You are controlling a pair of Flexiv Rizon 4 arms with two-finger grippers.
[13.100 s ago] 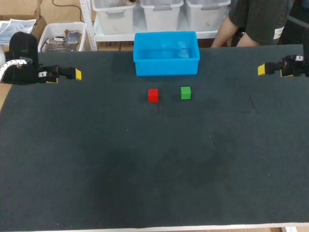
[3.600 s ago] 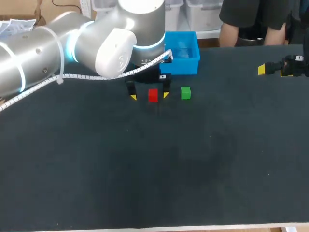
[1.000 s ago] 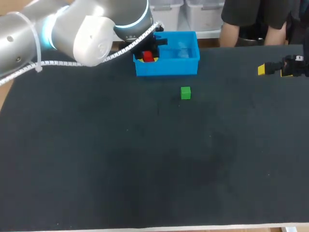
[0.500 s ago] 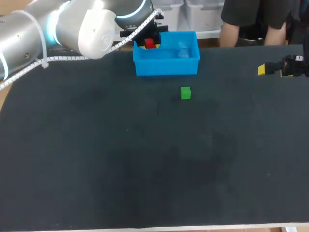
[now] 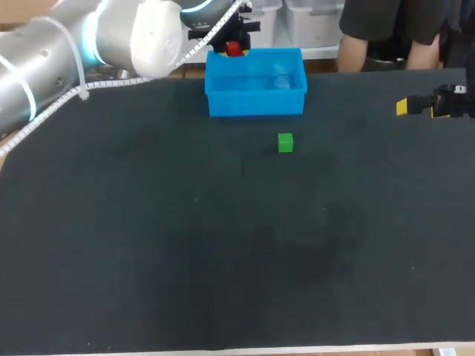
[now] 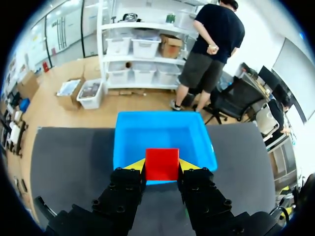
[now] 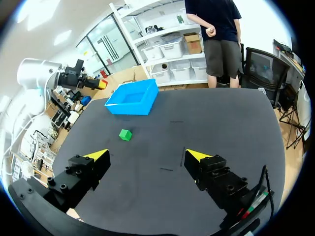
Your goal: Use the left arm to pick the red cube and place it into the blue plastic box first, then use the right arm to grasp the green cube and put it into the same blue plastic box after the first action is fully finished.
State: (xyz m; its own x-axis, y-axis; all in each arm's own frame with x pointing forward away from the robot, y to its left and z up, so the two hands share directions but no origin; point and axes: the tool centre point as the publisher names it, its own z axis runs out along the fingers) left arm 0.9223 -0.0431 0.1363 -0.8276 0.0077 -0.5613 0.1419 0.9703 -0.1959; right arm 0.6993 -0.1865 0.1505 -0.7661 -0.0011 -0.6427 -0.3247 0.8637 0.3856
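My left arm (image 5: pixel 111 37) comes in from the left side and reaches across to the blue plastic box (image 5: pixel 256 100), its wrist bent so the left hand (image 5: pixel 234 41) points down toward the box. In the head view the hand shows at the box's far rim, toward its left corner. The left hand (image 6: pixel 161 164) is clamped on the red cube (image 6: pixel 161 163), one yellow-tipped finger pressed against each of two opposite sides. The cube (image 5: pixel 234 50) is in the air above the box (image 6: pixel 162 130), not resting on the box floor. In the wrist view it shows over the box's nearer wall. The green cube (image 5: pixel 285 142) sits on the counter (image 5: pixel 223 245) just in front of the box, toward its right end, apart from both hands. My right hand (image 5: pixel 423 105) is well off to the right of the box, near the counter's edge. Its fingers (image 7: pixel 96 156) stand wide apart with nothing between them, and the green cube (image 7: pixel 125 134) and the box (image 7: pixel 132 104) lie well ahead of it.
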